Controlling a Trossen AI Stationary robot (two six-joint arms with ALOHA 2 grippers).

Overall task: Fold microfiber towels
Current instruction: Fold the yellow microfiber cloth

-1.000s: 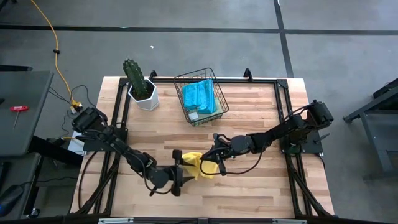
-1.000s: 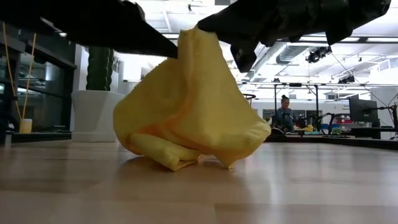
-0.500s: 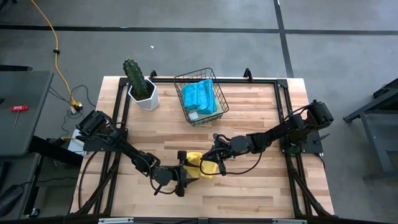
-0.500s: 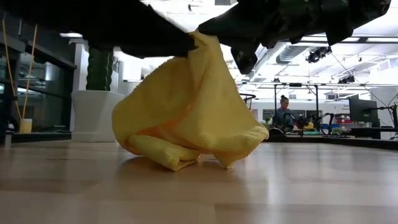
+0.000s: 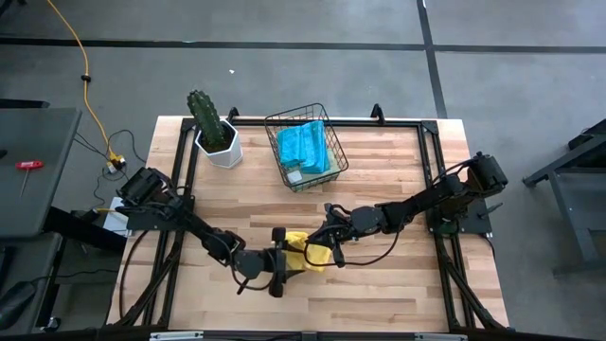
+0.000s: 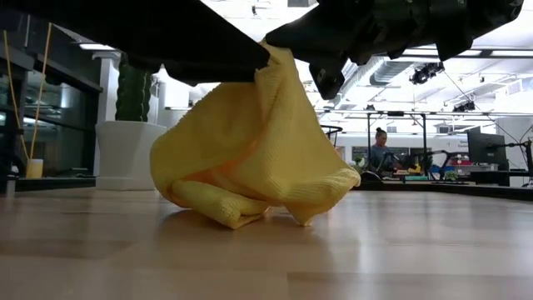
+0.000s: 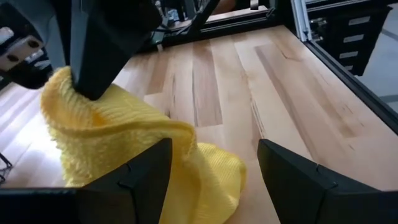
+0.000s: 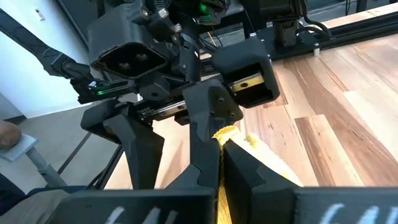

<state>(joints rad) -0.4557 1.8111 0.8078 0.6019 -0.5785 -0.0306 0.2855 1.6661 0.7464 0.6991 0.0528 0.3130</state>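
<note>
A yellow microfiber towel (image 5: 308, 254) sits bunched in the middle of the table, its peak lifted and its lower folds (image 6: 233, 204) on the wood. My right gripper (image 5: 325, 244) reaches in from the table's right and is shut on that peak. My left gripper (image 5: 284, 261) comes from the left and is open. In the left wrist view its two fingers (image 7: 146, 177) stand on either side of the towel's (image 7: 118, 137) near fold. More towels, teal-blue, lie in the black wire basket (image 5: 305, 147). My right gripper pinches the towel's raised peak (image 7: 62, 84) between its two fingers, reaching from the table's right and slanting a little downward. The cloth hangs slack below the fingers in loose folds, its lower part resting on the table. My left gripper has one finger (image 6: 241, 58) right beside the peak; whether it touches the cloth I cannot tell.
A cactus in a white pot (image 5: 213, 133) stands at the far left, beside the wire basket. Black frame rails (image 5: 431, 161) run along the table's sides. Bare wood lies near the front edge and to the right. A person sits far off in the room (image 6: 381, 152).
My left gripper has moved toward the table's right, toward the towel, staying open, and its fingers now reach around the raised cloth. The towel has kept its shape and place, and my right gripper has held still.
</note>
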